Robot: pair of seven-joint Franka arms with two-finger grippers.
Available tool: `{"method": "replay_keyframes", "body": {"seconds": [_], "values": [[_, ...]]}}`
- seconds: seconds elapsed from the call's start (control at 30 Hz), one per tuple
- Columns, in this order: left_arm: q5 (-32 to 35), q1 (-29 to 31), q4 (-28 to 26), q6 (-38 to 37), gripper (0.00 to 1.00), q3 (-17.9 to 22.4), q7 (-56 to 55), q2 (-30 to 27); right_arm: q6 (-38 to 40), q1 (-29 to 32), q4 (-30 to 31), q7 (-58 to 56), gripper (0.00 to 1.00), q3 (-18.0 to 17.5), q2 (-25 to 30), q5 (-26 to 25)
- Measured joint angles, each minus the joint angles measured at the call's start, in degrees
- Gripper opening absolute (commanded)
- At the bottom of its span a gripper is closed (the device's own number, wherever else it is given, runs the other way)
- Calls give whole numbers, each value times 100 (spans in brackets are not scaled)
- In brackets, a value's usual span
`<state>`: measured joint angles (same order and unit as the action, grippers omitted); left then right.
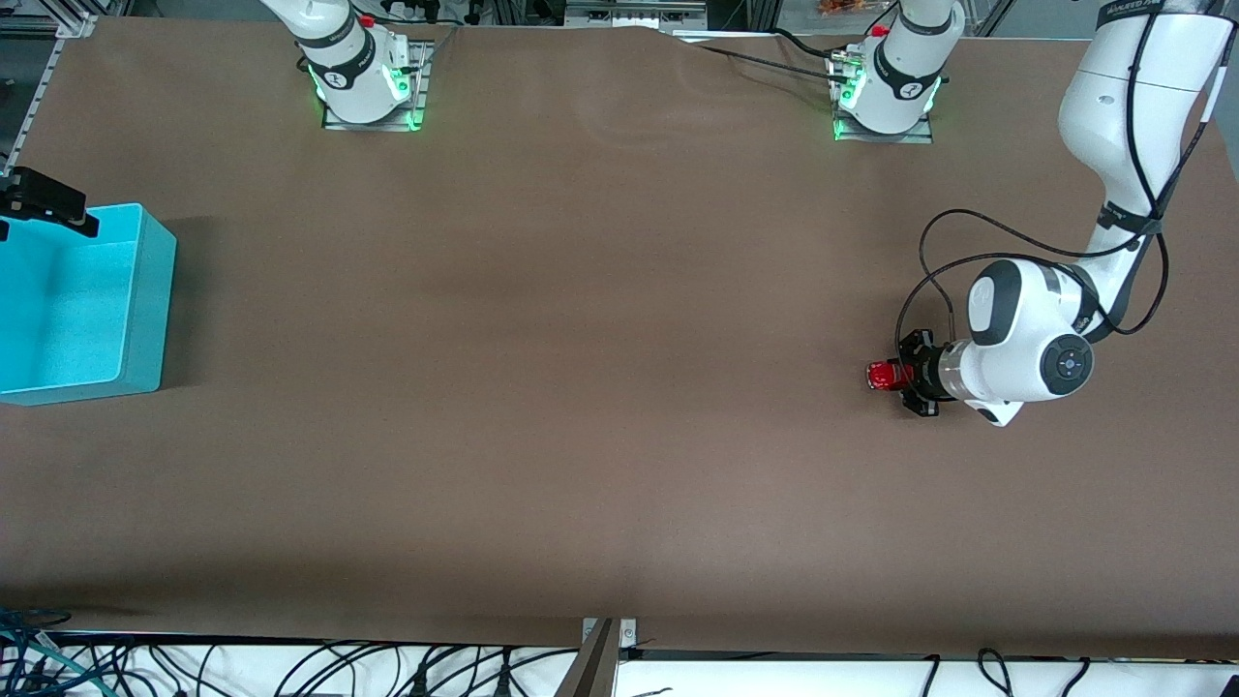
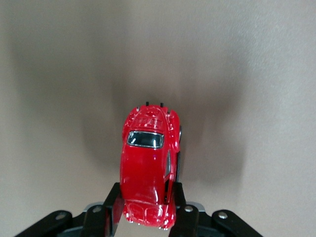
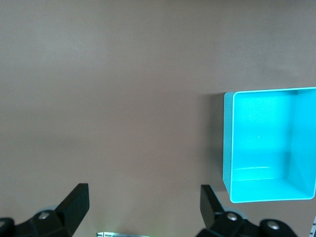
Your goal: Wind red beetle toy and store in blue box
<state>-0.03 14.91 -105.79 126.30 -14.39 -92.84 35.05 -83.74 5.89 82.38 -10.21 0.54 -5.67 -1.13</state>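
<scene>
The left gripper (image 2: 144, 217) grips the red beetle toy (image 1: 883, 375) by its sides, low over the worktop (image 1: 581, 387) at the left arm's end. The blue box (image 1: 145, 300) sits empty at the other end, where the right gripper (image 3: 143, 200) waits spread wide. Storing remains undone; winding cannot be judged.

Even overhead light, fairly bright; soft shadows fall on the tabletop (image 1: 581, 387) beside the blue box (image 1: 87, 310); glare streaks the red beetle toy (image 2: 149, 168).
</scene>
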Motion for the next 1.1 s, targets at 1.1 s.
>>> {"method": "replay_keyframes", "body": {"seconds": [1.1], "values": [[-9,64,91,-33,0,724,1176,-32,0,2,0,-1,100,0,0,0]]}}
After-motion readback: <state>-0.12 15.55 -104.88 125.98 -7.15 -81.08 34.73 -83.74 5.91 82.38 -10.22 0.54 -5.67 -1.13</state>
